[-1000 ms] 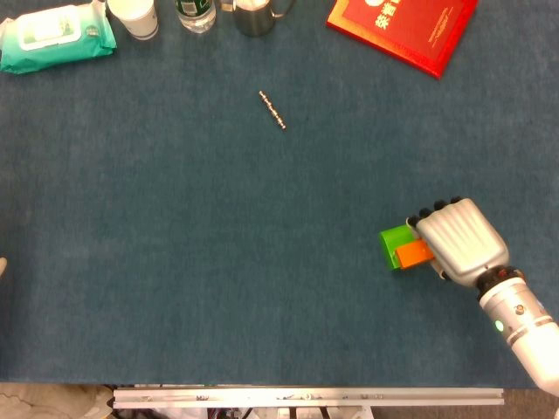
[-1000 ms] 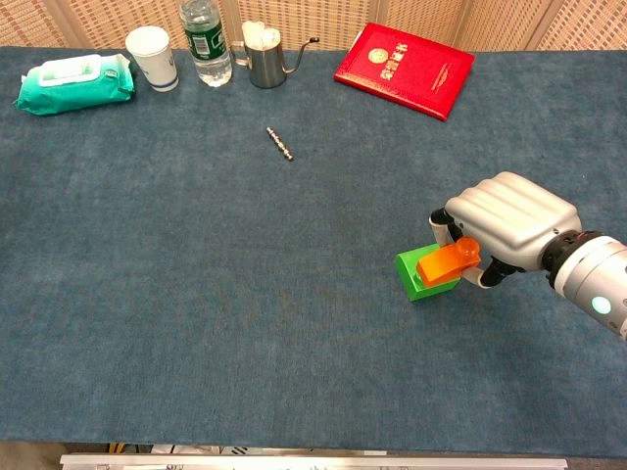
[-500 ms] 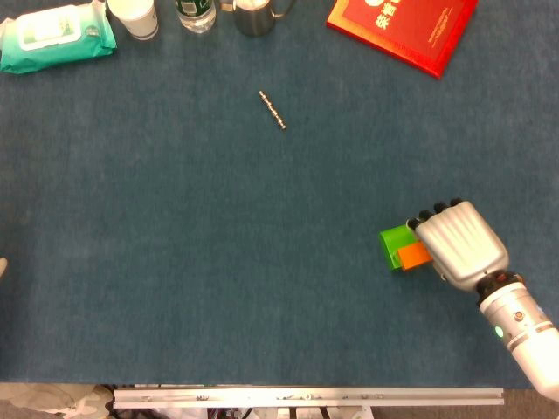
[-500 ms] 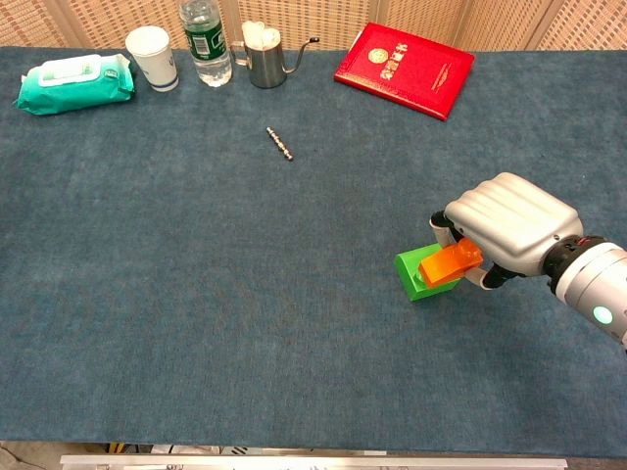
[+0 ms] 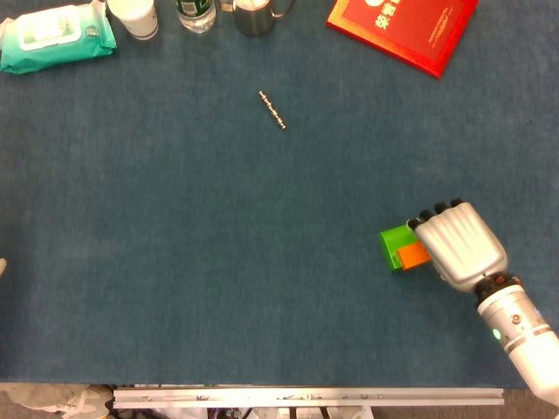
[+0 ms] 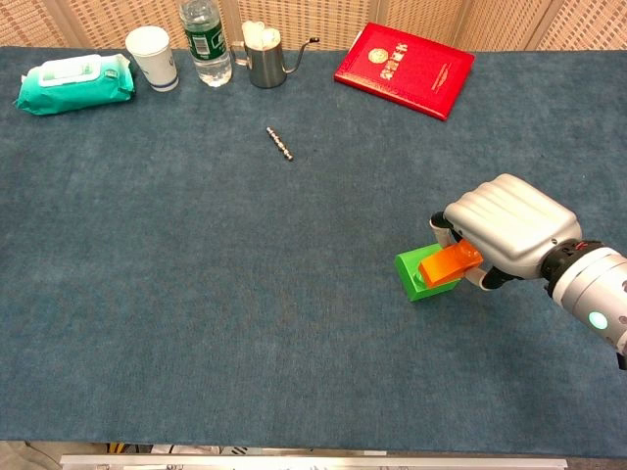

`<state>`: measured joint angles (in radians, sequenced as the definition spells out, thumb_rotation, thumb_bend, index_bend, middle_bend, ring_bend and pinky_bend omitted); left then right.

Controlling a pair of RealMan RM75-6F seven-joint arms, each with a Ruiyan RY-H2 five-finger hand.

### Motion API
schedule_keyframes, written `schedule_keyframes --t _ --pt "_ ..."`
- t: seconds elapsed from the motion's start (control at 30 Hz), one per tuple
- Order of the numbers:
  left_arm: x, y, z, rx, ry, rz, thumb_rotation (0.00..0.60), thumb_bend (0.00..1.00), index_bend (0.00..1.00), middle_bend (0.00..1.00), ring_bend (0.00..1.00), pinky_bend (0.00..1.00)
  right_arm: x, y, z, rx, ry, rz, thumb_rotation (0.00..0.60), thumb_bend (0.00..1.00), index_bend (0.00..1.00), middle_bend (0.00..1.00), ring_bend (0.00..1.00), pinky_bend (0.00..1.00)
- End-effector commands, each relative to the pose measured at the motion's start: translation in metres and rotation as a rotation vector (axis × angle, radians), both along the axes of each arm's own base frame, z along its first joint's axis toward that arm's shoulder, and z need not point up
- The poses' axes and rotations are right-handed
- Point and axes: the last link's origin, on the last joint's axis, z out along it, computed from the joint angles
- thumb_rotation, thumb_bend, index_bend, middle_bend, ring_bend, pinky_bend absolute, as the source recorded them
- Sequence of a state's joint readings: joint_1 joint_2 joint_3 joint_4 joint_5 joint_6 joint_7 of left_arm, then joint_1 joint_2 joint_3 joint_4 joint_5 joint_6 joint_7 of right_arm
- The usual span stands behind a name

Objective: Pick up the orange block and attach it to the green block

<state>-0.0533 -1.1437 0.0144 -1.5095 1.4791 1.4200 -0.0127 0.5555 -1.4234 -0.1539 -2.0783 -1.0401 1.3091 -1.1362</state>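
My right hand (image 5: 461, 243) (image 6: 511, 231) grips the orange block (image 6: 447, 264) (image 5: 411, 256) at the right side of the table. The orange block sits tilted on top of the green block (image 6: 414, 276) (image 5: 397, 240), touching it, its far end under my palm. The green block rests on the blue cloth, partly covered by the orange one. My fingers curl down around the orange block's right end. Only a tip of my left hand shows, at the left edge of the head view.
Along the far edge stand a teal wipes pack (image 6: 73, 81), a white cup (image 6: 154, 57), a bottle (image 6: 206, 41), a steel pitcher (image 6: 265, 57) and a red booklet (image 6: 404, 69). A small metal rod (image 6: 280, 143) lies mid-table.
My right hand has stayed still, holding the orange block on the green block. The green block has stayed in place.
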Motion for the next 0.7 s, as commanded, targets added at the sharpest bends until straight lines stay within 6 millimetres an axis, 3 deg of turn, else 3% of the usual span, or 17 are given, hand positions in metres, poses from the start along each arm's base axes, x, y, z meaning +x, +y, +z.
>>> schedule_keyframes --t 0.03,0.7 --pt "-0.0004 -0.0002 -0.0004 -0.001 -0.001 0.001 0.600 0.17 0.17 0.19 0.18 0.13 -0.0008 0.0009 -0.0008 -0.002 -0.002 0.000 0.600 0.33 0.64 0.50 0.43 0.47" --pt "-0.0012 0.0003 -0.0013 -0.005 -0.001 0.006 0.600 0.17 0.17 0.19 0.18 0.13 -0.0041 0.0011 -0.0034 -0.017 0.002 -0.006 0.600 0.33 0.64 0.50 0.44 0.47"
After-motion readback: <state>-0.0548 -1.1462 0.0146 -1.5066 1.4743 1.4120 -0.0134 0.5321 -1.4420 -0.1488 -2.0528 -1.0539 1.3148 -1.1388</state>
